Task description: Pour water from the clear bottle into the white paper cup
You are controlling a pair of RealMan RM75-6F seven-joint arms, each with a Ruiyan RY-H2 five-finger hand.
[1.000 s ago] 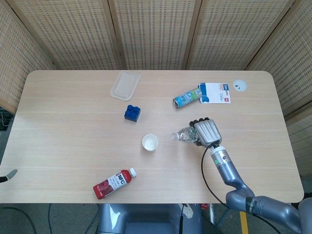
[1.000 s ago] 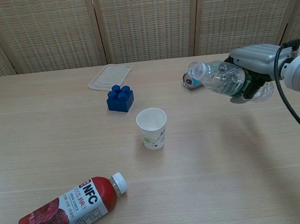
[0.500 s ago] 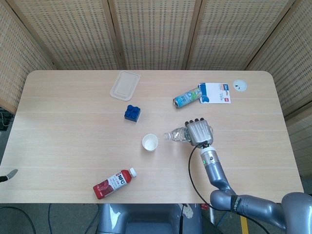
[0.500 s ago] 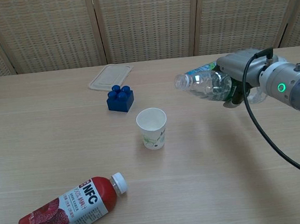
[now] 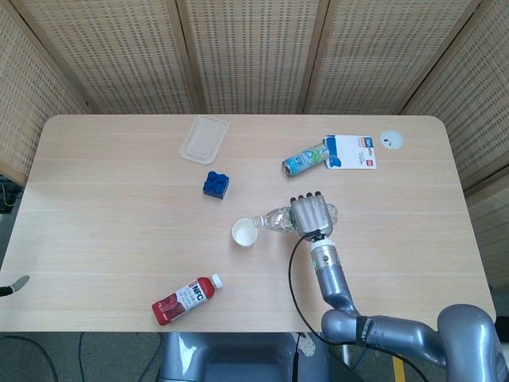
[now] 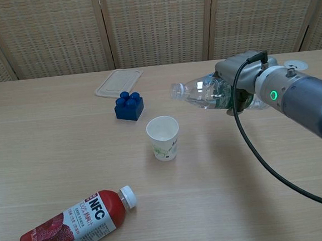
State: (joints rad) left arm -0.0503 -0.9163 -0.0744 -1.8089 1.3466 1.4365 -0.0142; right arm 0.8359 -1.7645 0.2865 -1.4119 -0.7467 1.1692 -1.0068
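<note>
My right hand point(image 5: 312, 215) point(image 6: 237, 80) grips the clear bottle point(image 5: 276, 220) point(image 6: 201, 93), which lies nearly level in the air with its open mouth pointing left. The mouth hangs just above and right of the white paper cup point(image 5: 244, 232) point(image 6: 163, 138), which stands upright near the table's middle. I cannot see any water falling from the bottle. My left hand shows only the tip of its thumb, at the left edge of the head view.
A blue toy block point(image 5: 215, 183) point(image 6: 129, 106) sits behind the cup, a clear lid point(image 5: 204, 138) point(image 6: 118, 82) beyond it. A red juice bottle point(image 5: 185, 299) point(image 6: 74, 224) lies at the front left. A blue drink can and a card point(image 5: 351, 151) lie at the back right.
My right hand has carried the clear bottle steadily leftward, bringing its mouth from well right of the cup to just beside the cup's rim.
</note>
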